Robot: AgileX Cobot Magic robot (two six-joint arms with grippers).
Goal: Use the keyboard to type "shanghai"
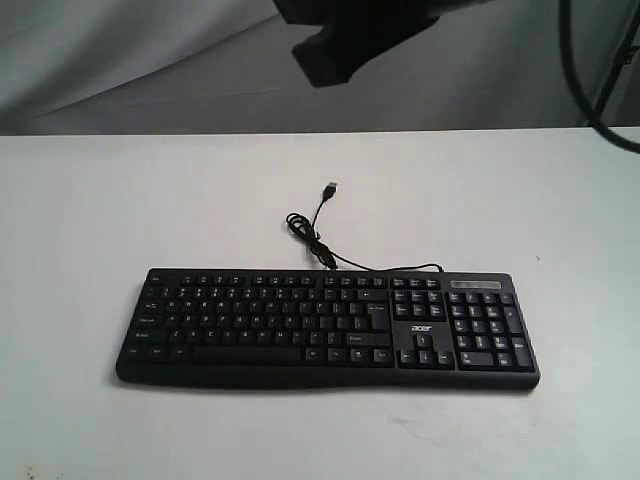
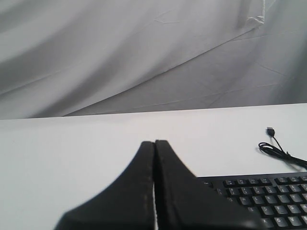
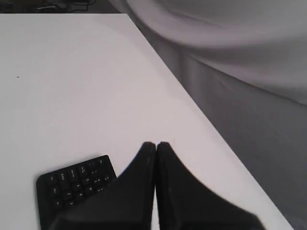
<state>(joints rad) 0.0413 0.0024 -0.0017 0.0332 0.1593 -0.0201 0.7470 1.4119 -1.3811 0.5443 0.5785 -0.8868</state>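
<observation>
The black full-size keyboard (image 1: 330, 325) with white legends and an "acer" logo lies flat on the white table, number pad on the right. Its thin black USB cable (image 1: 318, 235) curls away behind it, plug loose on the table. Neither gripper shows in the exterior view. In the left wrist view my left gripper (image 2: 154, 143) is shut with nothing held, above the table beside the keyboard's corner (image 2: 268, 196). In the right wrist view my right gripper (image 3: 156, 143) is likewise shut and empty, next to the keyboard's number-pad end (image 3: 74, 187).
The white table (image 1: 100, 220) runs back to a grey cloth backdrop (image 1: 150, 60). My moving right arm crosses the top of the exterior view, with black cables (image 1: 600, 70) at the upper right. The table's edge (image 3: 201, 115) passes near my right gripper.
</observation>
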